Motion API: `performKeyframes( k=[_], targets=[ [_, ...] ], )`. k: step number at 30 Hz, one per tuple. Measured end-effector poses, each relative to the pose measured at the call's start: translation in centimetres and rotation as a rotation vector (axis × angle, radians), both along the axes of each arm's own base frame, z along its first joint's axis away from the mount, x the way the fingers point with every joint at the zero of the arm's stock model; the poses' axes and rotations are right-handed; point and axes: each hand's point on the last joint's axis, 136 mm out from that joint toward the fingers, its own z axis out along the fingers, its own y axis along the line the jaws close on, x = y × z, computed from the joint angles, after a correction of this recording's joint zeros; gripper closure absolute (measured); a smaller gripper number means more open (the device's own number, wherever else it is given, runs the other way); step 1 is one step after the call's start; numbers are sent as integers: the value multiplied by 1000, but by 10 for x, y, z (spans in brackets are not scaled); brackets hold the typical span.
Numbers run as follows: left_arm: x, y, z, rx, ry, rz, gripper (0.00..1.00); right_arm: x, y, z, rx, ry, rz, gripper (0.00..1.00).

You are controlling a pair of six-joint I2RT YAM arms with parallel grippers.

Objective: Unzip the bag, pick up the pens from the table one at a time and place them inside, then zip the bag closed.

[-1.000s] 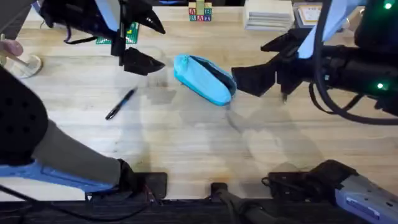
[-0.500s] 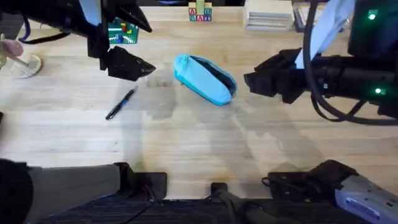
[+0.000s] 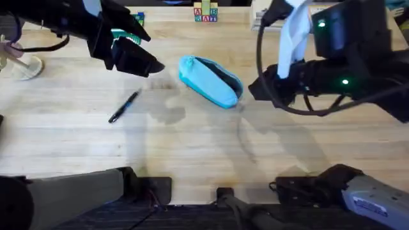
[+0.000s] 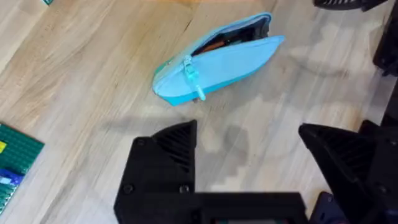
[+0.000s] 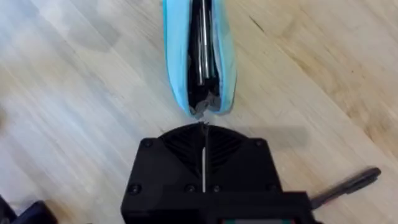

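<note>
Overhead: bag (image 3: 210, 81) unzipped, pens inside; two pens (image 3: 124, 106) left on tabletop (image 3: 192, 147); zipping pending. Left fingers (image 4: 186, 134) released, right fingers (image 5: 186, 149) clenched, empty.

The bag (image 3: 210, 81) was light blue with a dark interior; one pen (image 3: 123, 107) dark with a silvery tip; the table (image 3: 192, 147) pale, plank-grained wood; both grippers black.
</note>
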Motion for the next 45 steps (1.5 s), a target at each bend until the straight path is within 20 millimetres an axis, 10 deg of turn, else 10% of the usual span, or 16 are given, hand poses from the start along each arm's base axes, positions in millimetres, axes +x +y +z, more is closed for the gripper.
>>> performKeyframes(
  k=[28,35,45],
  targets=[
    [0,0,0,-1,3,3,8,49,45,-82,30,121,76,948],
    [0,0,0,-1,3,3,8,48,49,-83,43,129,90,65],
    [0,0,0,-1,3,3,7,48,50,-82,47,124,96,5]
  ],
)
